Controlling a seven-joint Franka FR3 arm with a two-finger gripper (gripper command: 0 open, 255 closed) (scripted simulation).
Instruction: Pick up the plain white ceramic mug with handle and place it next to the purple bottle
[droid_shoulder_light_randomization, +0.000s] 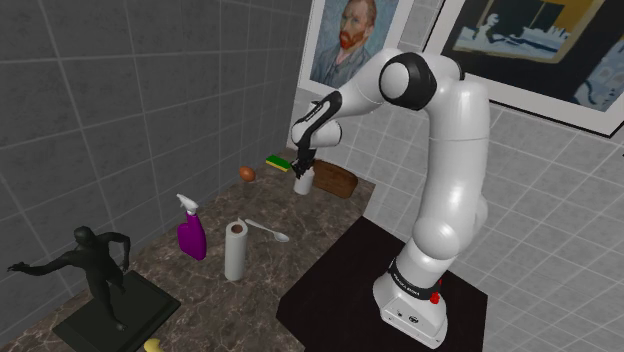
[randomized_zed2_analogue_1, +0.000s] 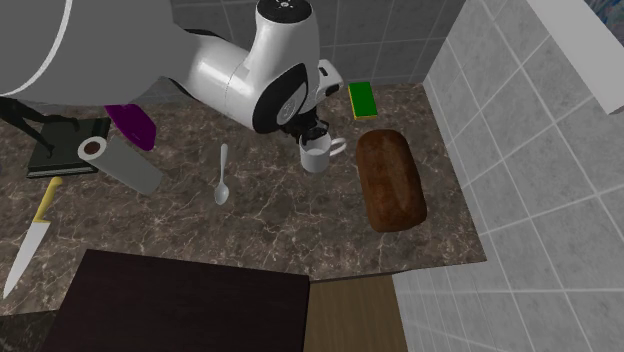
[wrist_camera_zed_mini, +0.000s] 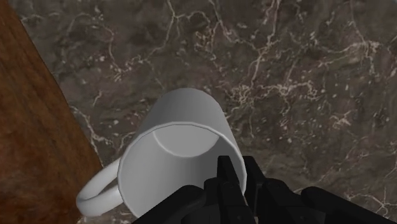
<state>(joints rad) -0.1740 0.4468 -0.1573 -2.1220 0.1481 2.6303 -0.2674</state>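
Note:
The white mug stands on the dark marble counter with its handle towards a brown loaf. My gripper comes down on it from above, shut on the mug's rim on the side opposite the handle, one finger inside and one outside the wall. The purple bottle with a white spray head stands further along the counter, towards the shoulder view's lower left. I cannot tell whether the mug has left the surface.
A brown loaf lies right beside the mug. Between mug and bottle lie a spoon and a paper roll. A green-yellow sponge, a brown egg, a dark statue and a knife are also here.

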